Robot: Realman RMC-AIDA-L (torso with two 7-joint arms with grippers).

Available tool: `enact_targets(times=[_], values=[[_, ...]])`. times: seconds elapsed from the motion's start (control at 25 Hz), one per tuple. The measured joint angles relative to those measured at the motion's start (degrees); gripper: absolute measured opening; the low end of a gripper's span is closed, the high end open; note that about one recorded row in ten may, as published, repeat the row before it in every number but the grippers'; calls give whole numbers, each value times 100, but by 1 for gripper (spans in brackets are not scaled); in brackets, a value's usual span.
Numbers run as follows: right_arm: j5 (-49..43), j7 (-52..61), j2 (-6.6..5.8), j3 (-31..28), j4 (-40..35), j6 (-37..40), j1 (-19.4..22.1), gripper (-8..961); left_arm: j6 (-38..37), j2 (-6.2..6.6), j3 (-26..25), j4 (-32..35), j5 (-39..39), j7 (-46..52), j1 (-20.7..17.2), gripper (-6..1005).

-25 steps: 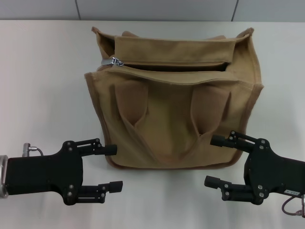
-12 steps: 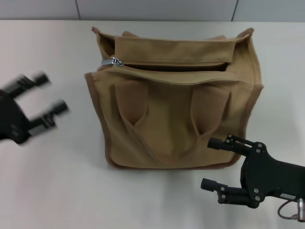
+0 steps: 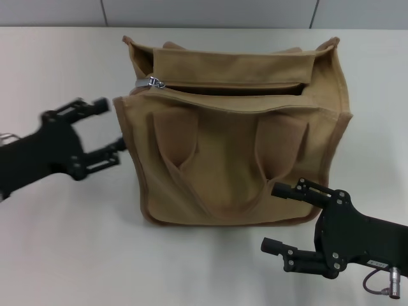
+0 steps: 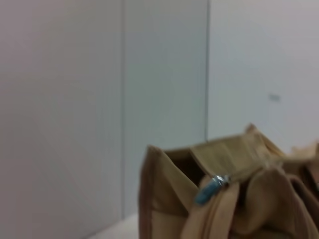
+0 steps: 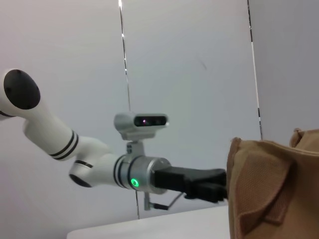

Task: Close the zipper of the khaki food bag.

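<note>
The khaki food bag [image 3: 236, 159] stands upright on the table, handles hanging down its front. Its zipper [image 3: 229, 88] runs along the top and gapes open, with the silver pull tab [image 3: 155, 82] at the left end. The pull tab also shows in the left wrist view [image 4: 209, 189], on the bag's top corner [image 4: 164, 199]. My left gripper [image 3: 109, 125] is open, just left of the bag's upper left corner, below the tab. My right gripper [image 3: 275, 217] is open and empty at the bag's lower right corner. The bag's side shows in the right wrist view [image 5: 274, 189].
The bag stands on a pale table [image 3: 64, 229] with a grey wall [image 3: 210, 13] behind. The left arm [image 5: 99, 164] with its wrist camera shows in the right wrist view, reaching to the bag.
My left gripper has risen from the table's front left and swung in to the bag's upper left corner. My right gripper has shifted slightly down and left.
</note>
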State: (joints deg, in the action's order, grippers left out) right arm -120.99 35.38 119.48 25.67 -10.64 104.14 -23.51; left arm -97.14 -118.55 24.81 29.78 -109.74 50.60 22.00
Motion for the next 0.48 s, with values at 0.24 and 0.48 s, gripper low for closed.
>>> enact_targets(times=[0.24, 0.48], values=[[4, -3, 6, 4, 88, -10, 4, 828, 419, -29, 189, -218, 103, -4, 316, 776], [6, -6, 10, 0, 134, -13, 50, 828, 465, -40, 162, -387, 354, -55, 406, 774]])
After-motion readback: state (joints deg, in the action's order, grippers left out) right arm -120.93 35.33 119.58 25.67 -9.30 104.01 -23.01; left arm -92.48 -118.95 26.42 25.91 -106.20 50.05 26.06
